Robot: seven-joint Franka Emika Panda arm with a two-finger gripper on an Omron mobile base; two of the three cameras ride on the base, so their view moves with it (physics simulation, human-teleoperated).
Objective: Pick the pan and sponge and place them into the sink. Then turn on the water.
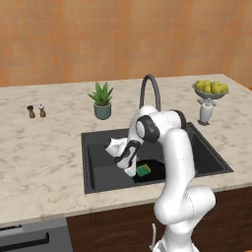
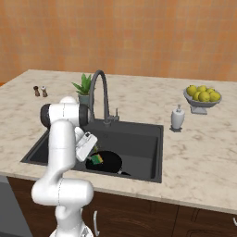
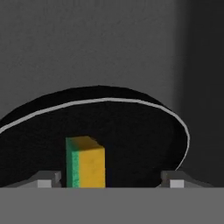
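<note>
Jaws (image 3: 109,181) stand spread wide with the sponge (image 3: 85,162) loose between them, set on edge inside the black pan (image 3: 131,131) (itself at the sink's (image 1: 93,172) front edge), so both items look delivered and only the faucet (image 1: 149,88) remains.

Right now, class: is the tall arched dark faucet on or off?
Off: no stream falls from the tall arched dark faucet into the dark grey sink basin.

The white arm stands tall, then bends over at its dark elbow and reaches down low. Its hand (image 3: 109,181) points downward — the two small dark fingers (image 3: 46,180) stand wide apart, one on each side, holding nothing.
</note>
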